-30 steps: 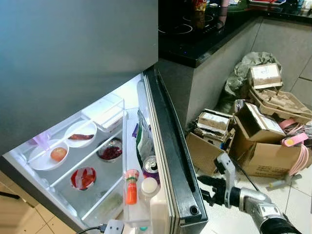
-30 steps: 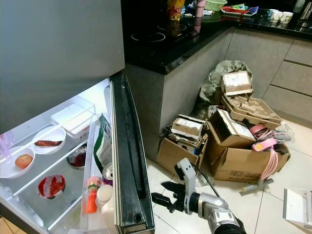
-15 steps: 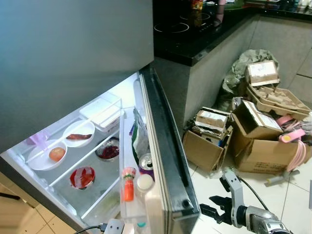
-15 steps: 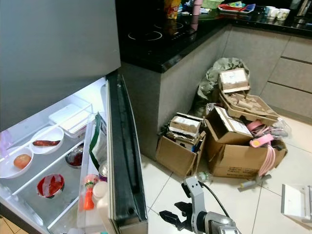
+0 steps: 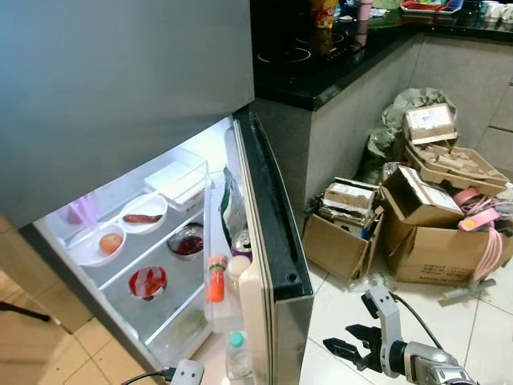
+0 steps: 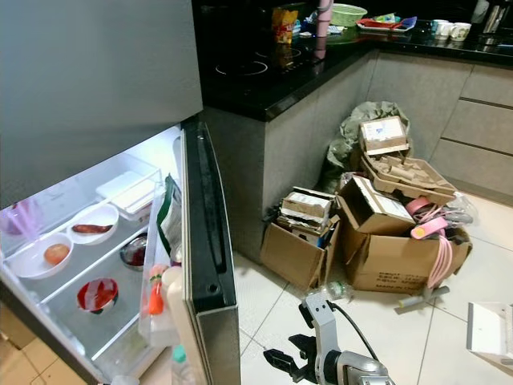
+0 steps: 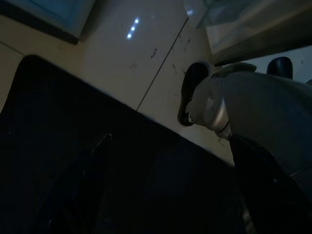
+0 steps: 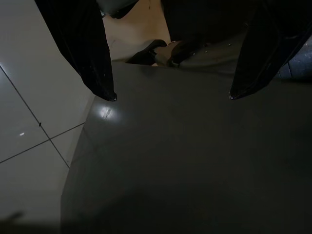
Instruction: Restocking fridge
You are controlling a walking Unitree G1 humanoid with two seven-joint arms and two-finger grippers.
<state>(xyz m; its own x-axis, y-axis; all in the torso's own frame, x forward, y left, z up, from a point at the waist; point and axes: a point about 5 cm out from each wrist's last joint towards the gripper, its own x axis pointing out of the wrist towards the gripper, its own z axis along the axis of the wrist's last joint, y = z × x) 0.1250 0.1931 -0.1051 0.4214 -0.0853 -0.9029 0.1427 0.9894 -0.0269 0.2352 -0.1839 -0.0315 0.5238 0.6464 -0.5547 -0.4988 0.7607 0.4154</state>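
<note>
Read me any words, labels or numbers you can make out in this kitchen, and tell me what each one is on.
No text can be read.
Cardboard boxes: pale labels, print too small.
Can and orange bottle in the fridge door: markings blurred.
Snack bag on the counter: print too small.

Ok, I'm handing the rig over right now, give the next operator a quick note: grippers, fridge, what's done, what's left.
Right gripper: open, empty, low over the floor tiles beside the outer face of the fridge door.
Left gripper: idle; its wrist view is too dark to judge.
Fridge: door open, light on. Shelves hold a plate with a round fruit, a bowl of red food and a clear box; an orange bottle stands in the door rack.
Left: nothing in hand, so restocking or closing the door remains.
</note>
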